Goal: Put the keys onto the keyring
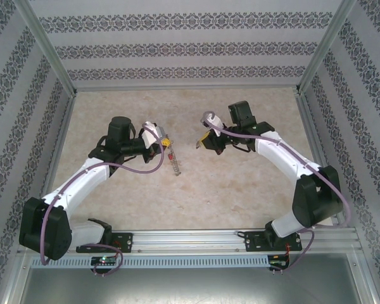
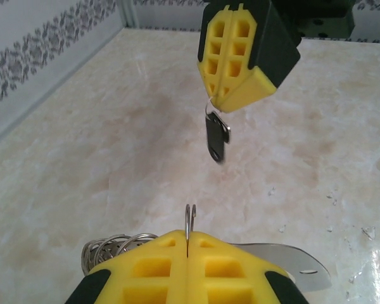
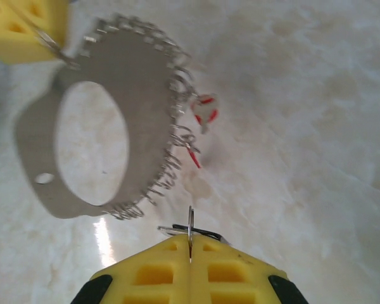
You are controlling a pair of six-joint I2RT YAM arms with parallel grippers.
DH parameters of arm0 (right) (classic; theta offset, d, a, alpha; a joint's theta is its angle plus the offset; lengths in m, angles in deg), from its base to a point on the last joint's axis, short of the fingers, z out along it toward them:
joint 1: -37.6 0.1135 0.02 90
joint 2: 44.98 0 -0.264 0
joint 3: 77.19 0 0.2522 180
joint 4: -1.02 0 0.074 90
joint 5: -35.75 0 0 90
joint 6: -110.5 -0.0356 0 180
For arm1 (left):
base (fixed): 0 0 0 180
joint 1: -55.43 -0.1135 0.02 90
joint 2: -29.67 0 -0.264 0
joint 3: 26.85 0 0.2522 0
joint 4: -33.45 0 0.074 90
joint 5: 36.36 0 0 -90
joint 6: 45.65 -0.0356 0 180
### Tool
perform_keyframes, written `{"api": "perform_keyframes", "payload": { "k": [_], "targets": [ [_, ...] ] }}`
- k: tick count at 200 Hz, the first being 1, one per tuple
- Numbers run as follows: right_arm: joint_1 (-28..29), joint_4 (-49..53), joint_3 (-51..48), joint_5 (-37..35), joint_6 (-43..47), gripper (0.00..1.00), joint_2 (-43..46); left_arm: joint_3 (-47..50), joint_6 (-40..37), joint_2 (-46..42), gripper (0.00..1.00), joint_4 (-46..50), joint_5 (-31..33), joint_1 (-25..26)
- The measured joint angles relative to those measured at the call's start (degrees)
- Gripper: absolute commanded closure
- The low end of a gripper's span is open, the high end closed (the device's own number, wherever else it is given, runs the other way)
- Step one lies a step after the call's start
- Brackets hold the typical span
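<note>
The keyring (image 3: 149, 95) is a flat grey metal loop with several small wire rings along its rim. It hangs above the table from my left gripper (image 2: 188, 239), which is shut on one small ring (image 2: 190, 218) at its top. Two red-headed keys (image 3: 204, 113) dangle from the rim. My right gripper (image 3: 190, 244) is shut on the small ring of a black-headed key (image 2: 216, 136), which hangs below its fingertips. In the top view the left gripper (image 1: 169, 145) and right gripper (image 1: 204, 143) face each other a short gap apart, with the keyring (image 1: 175, 166) hanging beneath the left one.
The marble-patterned table (image 1: 240, 190) is bare around both grippers. Patterned walls with metal posts (image 1: 50, 57) enclose it on three sides. The arm bases sit on the rail (image 1: 190, 239) at the near edge.
</note>
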Motion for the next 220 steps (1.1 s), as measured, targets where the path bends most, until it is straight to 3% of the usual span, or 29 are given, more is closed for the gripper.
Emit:
{"api": "perform_keyframes", "payload": {
  "k": [74,220],
  "targets": [
    [6.32,0.42,0.07,-1.22,-3.04,1.0,2.64,-0.24,-5.84,2.69,1.0,-3.63,1.2,5.22],
    [8.79,-5.18,0.11,-5.81,-12.96,1.0,0.98,-0.96,-3.15,4.9,1.0,-7.5,7.52,7.96]
  ]
}}
